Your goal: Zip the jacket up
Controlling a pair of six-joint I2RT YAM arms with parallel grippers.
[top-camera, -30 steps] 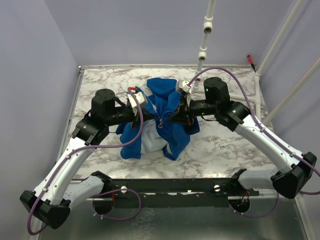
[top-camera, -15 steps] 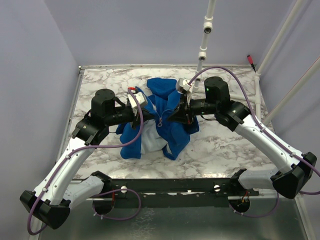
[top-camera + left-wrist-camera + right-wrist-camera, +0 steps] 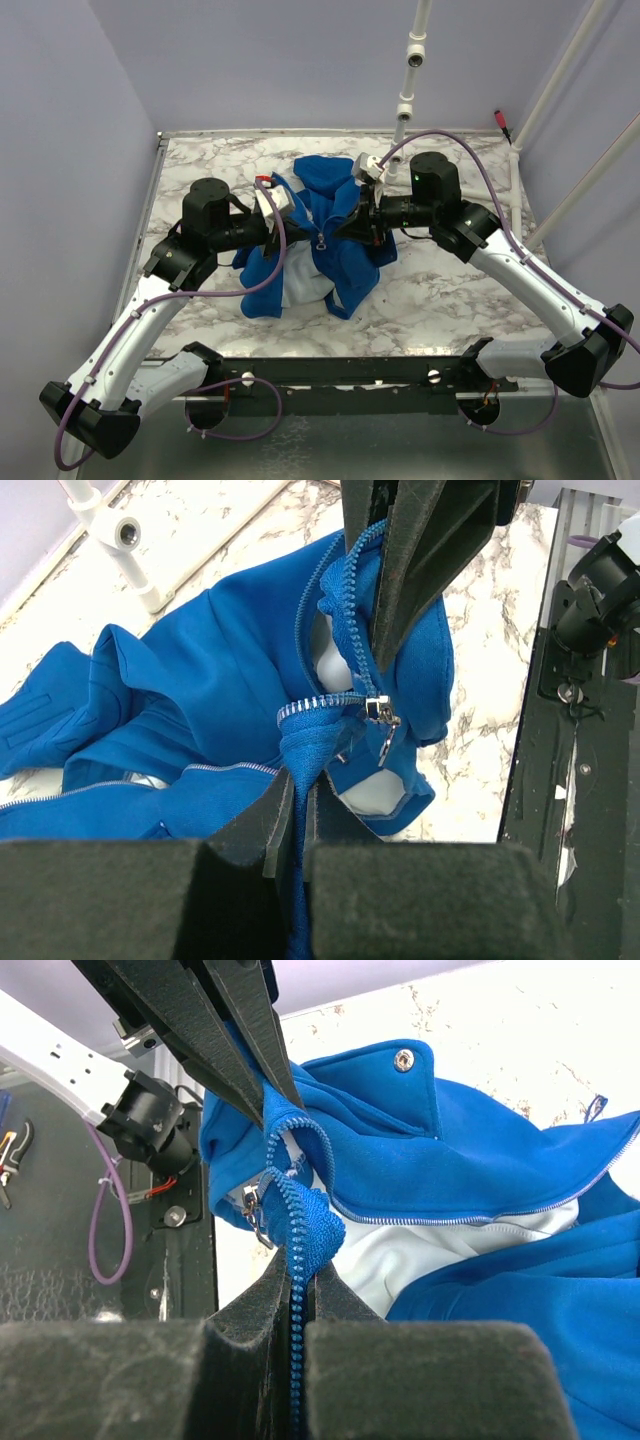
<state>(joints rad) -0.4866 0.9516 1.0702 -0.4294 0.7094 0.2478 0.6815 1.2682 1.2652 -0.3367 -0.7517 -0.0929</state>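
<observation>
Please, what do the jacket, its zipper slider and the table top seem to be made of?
The jacket: soft blue matte fabric, folding in loose creases. The zipper slider: probably metal, as it shines silver. The table top: marble-look, white with grey veins; whether it is stone or print, I cannot tell.

The soft royal-blue fabric jacket [image 3: 322,178] lies crumpled at the centre of the top view, with pale grey-white lining [image 3: 300,290] showing at its lower left. Its front zipper [image 3: 345,655] gapes open, and the two tooth rows meet at the silver slider [image 3: 378,710], whose pull dangles.
</observation>
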